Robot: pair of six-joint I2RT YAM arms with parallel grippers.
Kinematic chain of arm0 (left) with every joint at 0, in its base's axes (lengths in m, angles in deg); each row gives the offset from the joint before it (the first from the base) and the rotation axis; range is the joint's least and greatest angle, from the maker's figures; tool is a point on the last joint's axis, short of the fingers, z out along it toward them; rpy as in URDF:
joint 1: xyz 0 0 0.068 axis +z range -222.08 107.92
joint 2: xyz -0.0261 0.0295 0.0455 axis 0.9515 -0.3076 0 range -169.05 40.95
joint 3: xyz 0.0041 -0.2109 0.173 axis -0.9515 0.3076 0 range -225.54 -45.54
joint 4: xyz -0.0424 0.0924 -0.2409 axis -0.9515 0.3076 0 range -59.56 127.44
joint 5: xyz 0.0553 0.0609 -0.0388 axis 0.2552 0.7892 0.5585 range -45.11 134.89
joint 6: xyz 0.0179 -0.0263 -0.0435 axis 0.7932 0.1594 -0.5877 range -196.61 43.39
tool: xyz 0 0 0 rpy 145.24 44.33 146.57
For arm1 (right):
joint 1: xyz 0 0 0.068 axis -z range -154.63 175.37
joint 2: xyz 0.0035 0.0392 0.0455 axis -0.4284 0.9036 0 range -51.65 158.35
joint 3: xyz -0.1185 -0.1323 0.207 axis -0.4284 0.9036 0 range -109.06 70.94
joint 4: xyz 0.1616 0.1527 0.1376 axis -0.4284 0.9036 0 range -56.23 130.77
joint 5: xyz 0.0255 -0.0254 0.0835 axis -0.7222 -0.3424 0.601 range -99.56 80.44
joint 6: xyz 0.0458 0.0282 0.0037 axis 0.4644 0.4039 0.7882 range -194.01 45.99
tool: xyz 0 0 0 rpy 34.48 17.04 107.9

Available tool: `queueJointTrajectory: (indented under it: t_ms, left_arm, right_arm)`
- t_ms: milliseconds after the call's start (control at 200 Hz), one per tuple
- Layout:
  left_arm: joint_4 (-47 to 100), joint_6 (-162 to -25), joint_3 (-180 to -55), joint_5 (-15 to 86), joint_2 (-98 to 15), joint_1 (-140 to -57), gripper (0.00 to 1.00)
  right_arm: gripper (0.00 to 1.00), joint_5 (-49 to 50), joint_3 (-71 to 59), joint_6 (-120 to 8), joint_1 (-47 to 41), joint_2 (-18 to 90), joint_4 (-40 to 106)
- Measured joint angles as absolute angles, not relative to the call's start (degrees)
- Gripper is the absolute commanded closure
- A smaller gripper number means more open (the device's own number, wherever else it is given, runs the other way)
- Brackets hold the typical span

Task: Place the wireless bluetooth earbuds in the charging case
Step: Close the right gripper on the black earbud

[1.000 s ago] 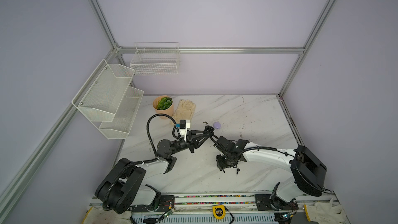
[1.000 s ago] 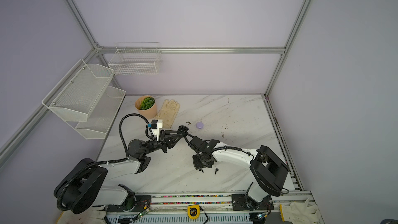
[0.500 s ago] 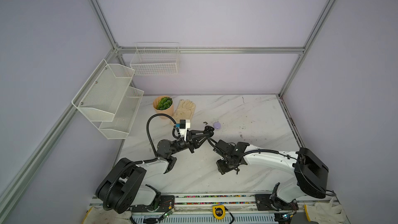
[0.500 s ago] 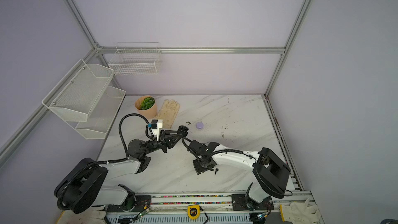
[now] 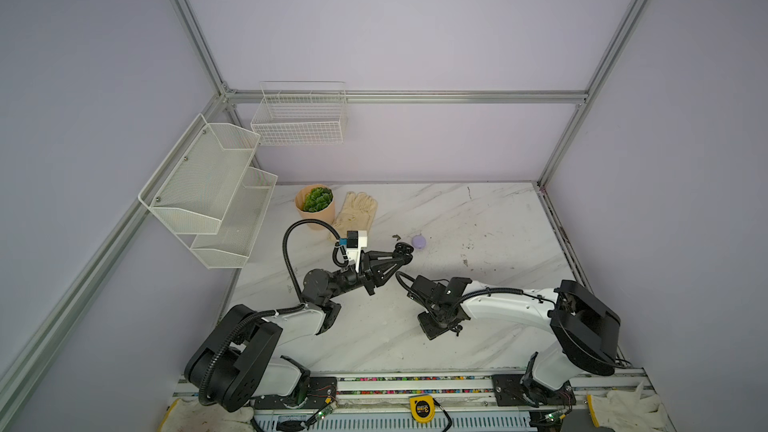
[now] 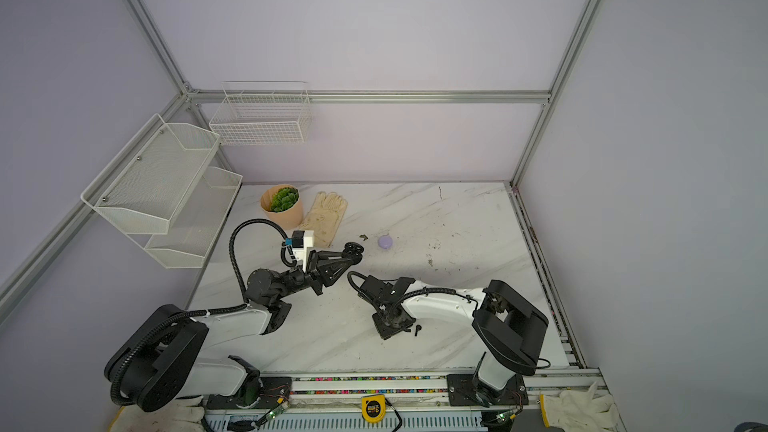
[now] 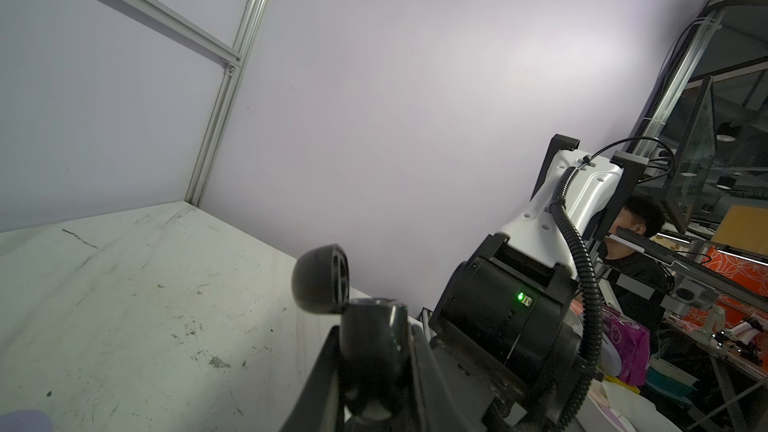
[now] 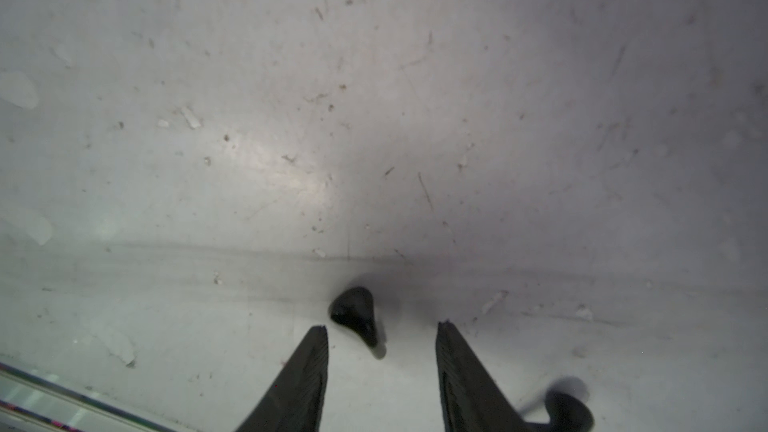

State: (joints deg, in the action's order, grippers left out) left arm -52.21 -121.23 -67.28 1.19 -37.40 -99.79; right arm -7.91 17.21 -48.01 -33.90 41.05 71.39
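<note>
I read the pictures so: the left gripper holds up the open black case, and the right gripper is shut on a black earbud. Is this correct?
Not quite. The right gripper is open: in the right wrist view the black earbud lies on the table between its fingers, touching neither. The left gripper does hold up the open black case.

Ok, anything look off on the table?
Nothing damaged. One black earbud lies between the fingers of the open right gripper; a second black earbud lies loose just outside them. The tabletop is scuffed and gritty.
</note>
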Motion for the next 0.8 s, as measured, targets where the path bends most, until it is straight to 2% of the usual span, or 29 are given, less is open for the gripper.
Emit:
queueJointTrajectory:
  t_ms: [410,800]
  left_arm:
    - [-52.2,-121.6,-67.3,1.2,-37.4,-99.6,1.00]
    - [-52.2,-121.6,-67.3,1.2,-37.4,-99.5,1.00]
  right_arm:
    - [0.58,-9.0,16.1,-47.7,-33.9,42.5,71.2]
    - [0.68,-8.7,15.8,-45.6,-33.9,42.5,70.3]
